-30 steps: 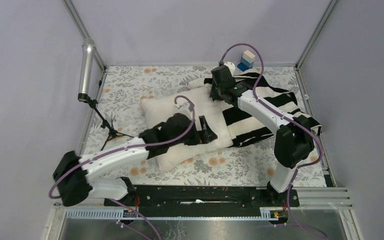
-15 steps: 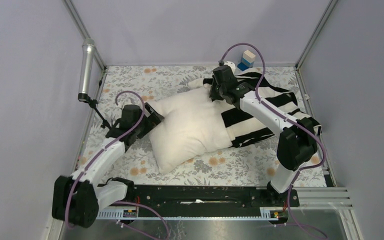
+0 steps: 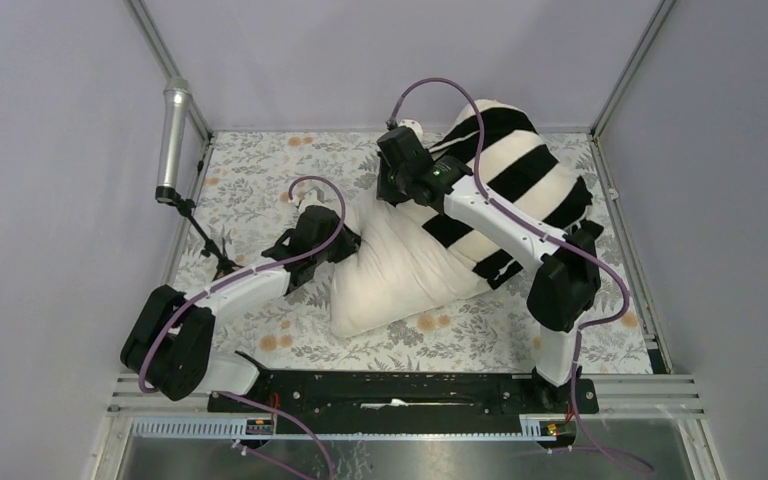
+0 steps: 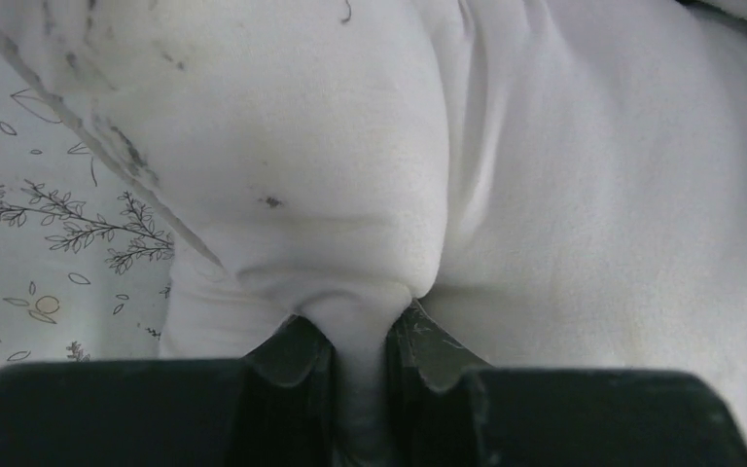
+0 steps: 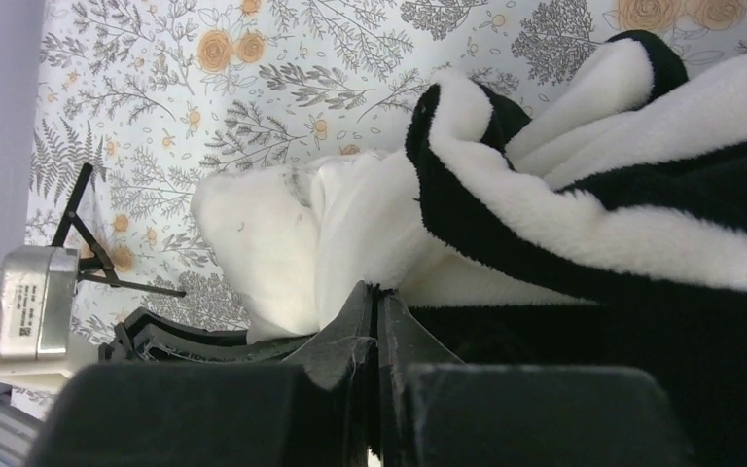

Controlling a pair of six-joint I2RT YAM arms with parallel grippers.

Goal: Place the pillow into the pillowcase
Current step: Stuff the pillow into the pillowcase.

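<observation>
The cream pillow [image 3: 400, 275] lies across the middle of the floral cloth, its right part inside the black-and-white striped pillowcase [image 3: 520, 165], which bulges up toward the back right. My left gripper [image 3: 345, 243] is shut on the pillow's left corner; in the left wrist view a pinched fold of pillow [image 4: 545, 195] fabric runs between the fingers [image 4: 297, 350]. My right gripper [image 3: 393, 192] holds the pillowcase's open edge above the pillow's back side. In the right wrist view, the jaws are pressed together at the black hem of the pillowcase [image 5: 642, 224], with the pillow [image 5: 272, 233] just beyond.
A silver microphone [image 3: 173, 135] on a black tripod [image 3: 218, 258] stands at the table's left edge, close to my left arm. Metal frame posts and grey walls ring the floral table covering [image 3: 260, 170]. A black rail [image 3: 390, 390] runs along the near edge.
My left gripper has moved in and shut on the pillow's left corner. The right arm has lifted the pillowcase edge up and leftward, and the striped cloth now bulges over more of the pillow.
</observation>
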